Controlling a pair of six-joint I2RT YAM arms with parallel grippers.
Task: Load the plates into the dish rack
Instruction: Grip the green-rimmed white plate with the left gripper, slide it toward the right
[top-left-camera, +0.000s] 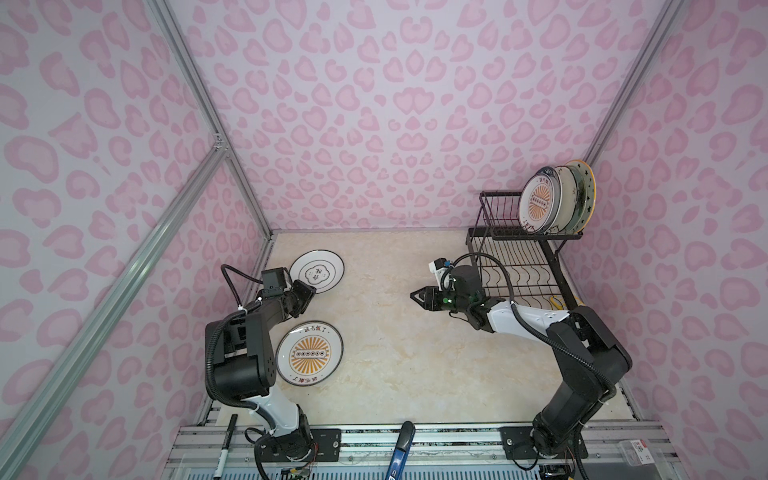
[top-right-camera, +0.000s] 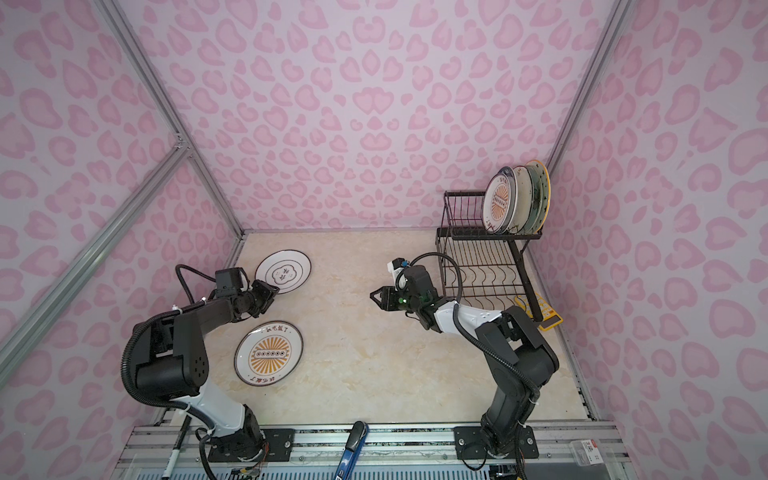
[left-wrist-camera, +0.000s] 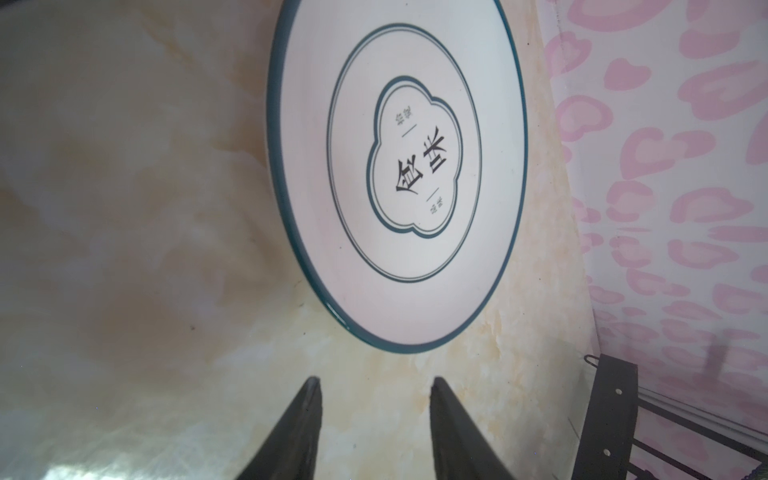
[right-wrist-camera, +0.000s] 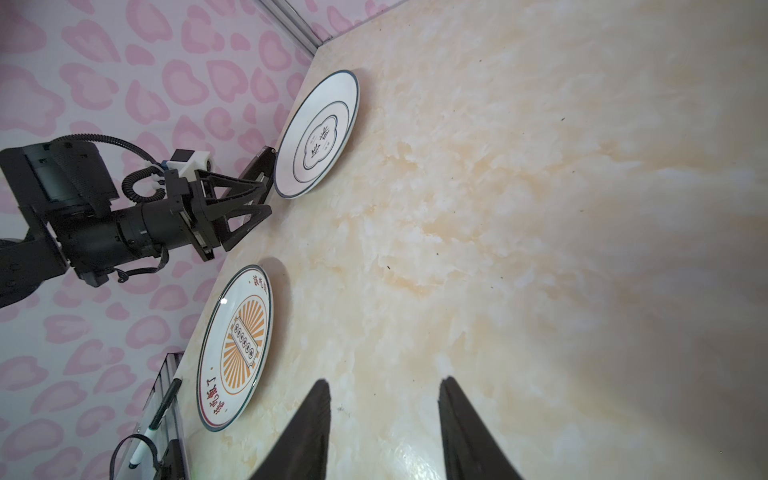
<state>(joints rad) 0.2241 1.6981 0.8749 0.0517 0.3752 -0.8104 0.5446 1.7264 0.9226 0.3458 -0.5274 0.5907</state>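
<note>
The left gripper (left-wrist-camera: 374, 382), jaws apart and empty, sits just beside the emblem plate (top-left-camera: 317, 272) at the far left; the sunburst plate (top-left-camera: 309, 353) lies nearer. The right gripper (right-wrist-camera: 385, 382) hangs parted, holding nothing (mid-desk (top-left-camera: 395, 332)). The other plates (top-left-camera: 555, 199) stand in the dish rack (top-left-camera: 519, 266), far right.

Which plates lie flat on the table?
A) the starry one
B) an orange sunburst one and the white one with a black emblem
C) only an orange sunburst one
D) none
B: a sunburst plate and the white emblem plate lie flat on the table; the other plates stand in the dish rack.
</note>
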